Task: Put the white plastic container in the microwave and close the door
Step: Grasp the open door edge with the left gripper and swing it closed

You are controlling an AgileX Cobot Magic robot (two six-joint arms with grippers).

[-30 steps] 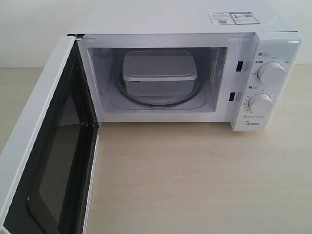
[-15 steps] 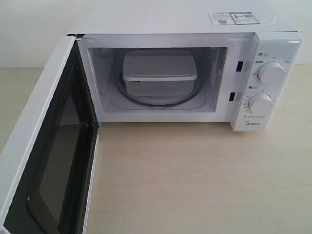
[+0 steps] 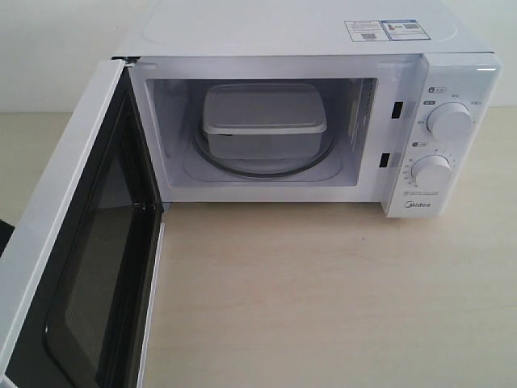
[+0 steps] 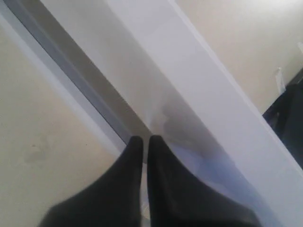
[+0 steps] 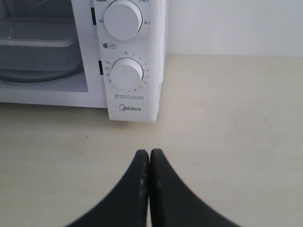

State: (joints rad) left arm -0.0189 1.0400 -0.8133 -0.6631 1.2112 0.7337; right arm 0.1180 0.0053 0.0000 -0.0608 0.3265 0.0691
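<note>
The white plastic container sits inside the microwave on the glass turntable, lid on. The door stands wide open to the left, its black inner face toward the cavity. My left gripper is shut and empty, with its tips right at the door's white outer side; I cannot tell whether they touch. A dark sliver behind the door is probably this gripper. My right gripper is shut and empty, low over the table in front of the dial panel.
The pale wooden table stretches in front of the microwave. Two round dials are on the panel at the right. The open door takes up the left front of the exterior view. A plain wall stands behind.
A dark sliver has come into the exterior view at the left edge, behind the open door. The container, the door and the right gripper have not moved.
</note>
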